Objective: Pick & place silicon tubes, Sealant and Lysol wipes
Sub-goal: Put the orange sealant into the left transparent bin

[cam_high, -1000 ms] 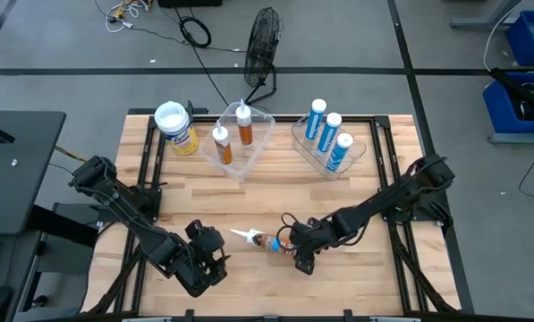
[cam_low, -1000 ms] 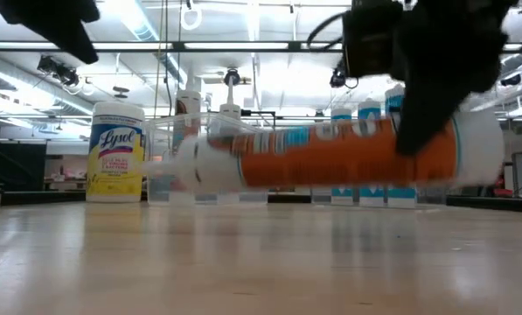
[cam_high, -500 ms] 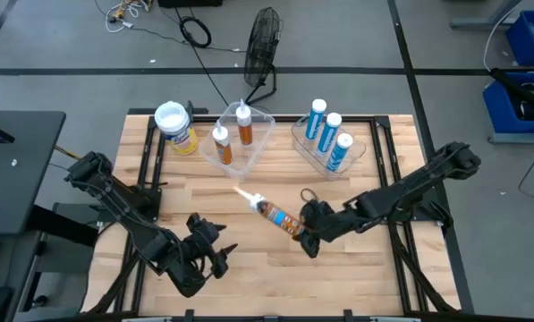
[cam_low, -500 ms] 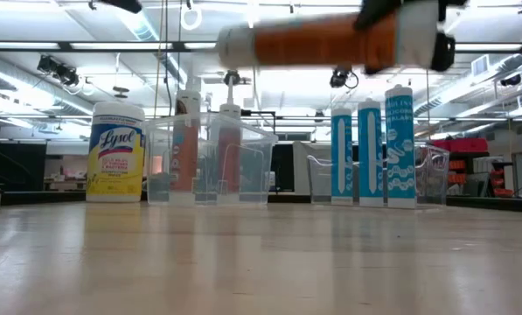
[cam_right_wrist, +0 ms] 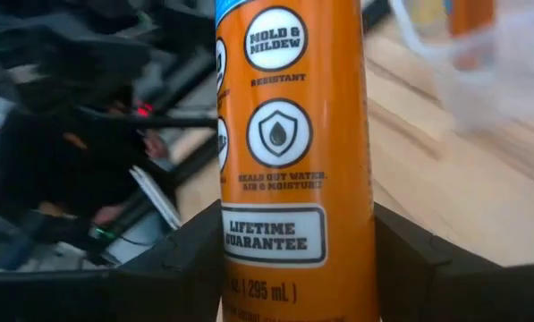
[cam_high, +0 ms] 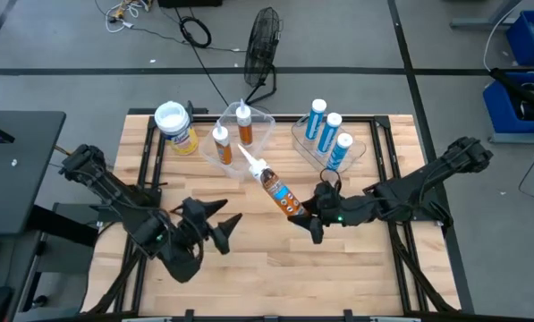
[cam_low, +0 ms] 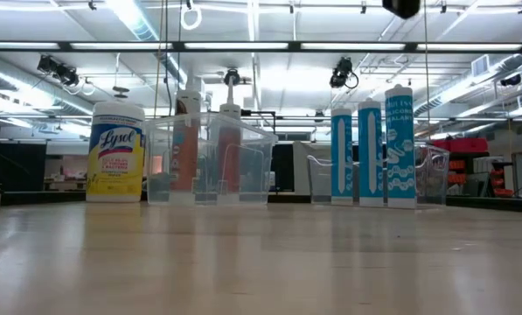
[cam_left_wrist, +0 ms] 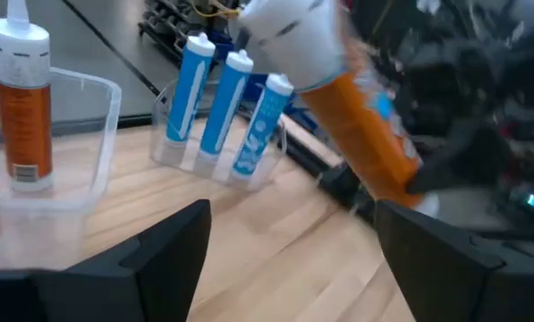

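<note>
The orange sealant tube [cam_high: 272, 184] is way up off the table now. Half a second ago it was lower and closer to the near edge; now it's been carried toward the far side and has left the low view completely. So the pick is done and this looks like the carry toward the clear bin [cam_high: 259, 143] that already holds two orange tubes.

Its long axis runs diagonally, white nozzle toward the bin and the far-left corner, base end back toward the right gripper [cam_high: 309, 213], which is clamped around it. The left gripper [cam_high: 215, 221] is rising over the left-centre of the table, fingers spread, nothing in them.

Lysol wipes [cam_high: 175, 126] sit at the far-left corner; the blue tubes [cam_high: 329, 132] stand in their own bin.
</note>
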